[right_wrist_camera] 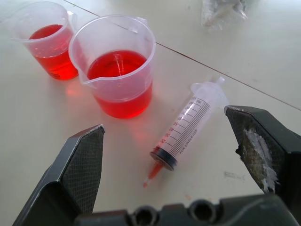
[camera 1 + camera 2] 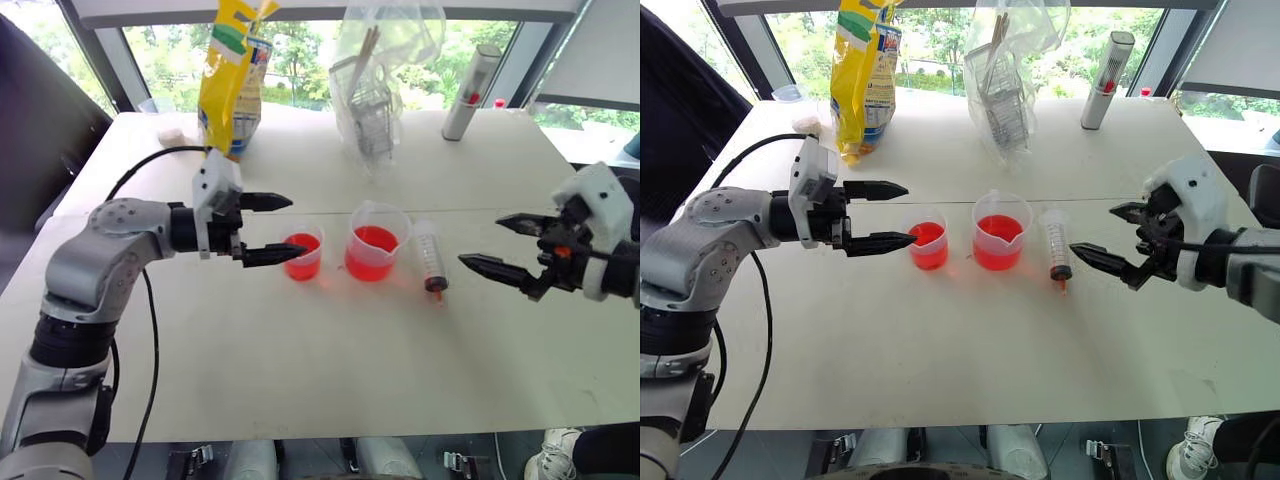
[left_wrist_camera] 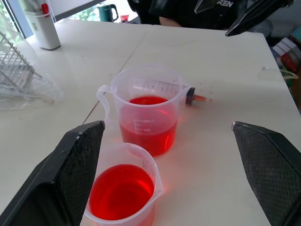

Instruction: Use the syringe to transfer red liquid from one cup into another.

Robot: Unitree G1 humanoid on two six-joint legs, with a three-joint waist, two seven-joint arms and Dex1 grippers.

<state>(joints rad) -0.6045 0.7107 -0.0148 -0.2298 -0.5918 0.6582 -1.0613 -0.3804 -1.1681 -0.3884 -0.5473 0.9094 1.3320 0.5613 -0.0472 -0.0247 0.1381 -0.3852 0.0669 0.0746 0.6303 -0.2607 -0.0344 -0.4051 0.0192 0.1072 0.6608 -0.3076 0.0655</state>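
Both sets of jaws stand wide apart and hold nothing. The right gripper point(image 2: 500, 244) hangs above the tabletop point(image 2: 320, 370) just to the side of the syringe point(image 1: 186, 126), tilted down toward it; the left gripper point(image 2: 270, 228) hangs level beside the small cup point(image 2: 304, 254), one finger close to its rim.

The step in hand looks to be picking up the syringe. It lies flat on its side, so I would bring the right fingers down either side of the barrel near its middle, across its length, and close gently: the barrel is smooth, round, clear plastic and could roll or squirt out from a hard pinch. Keep clear of the plunger end so it can still be worked, and keep away from the big cup point(image 1: 117, 66) standing just beside it, which is light and would tip or slide easily.

The syringe has printed marks along the barrel, a dark seal inside near the front and a red-orange tip. The big cup is thin, see-through plastic with a pouring lip and printed marks, roughly half full of red liquid point(image 1: 117, 63). Beyond it the small cup, of the same plastic, also holds red liquid. The tabletop is pale, smooth and matt, with a seam running across it.
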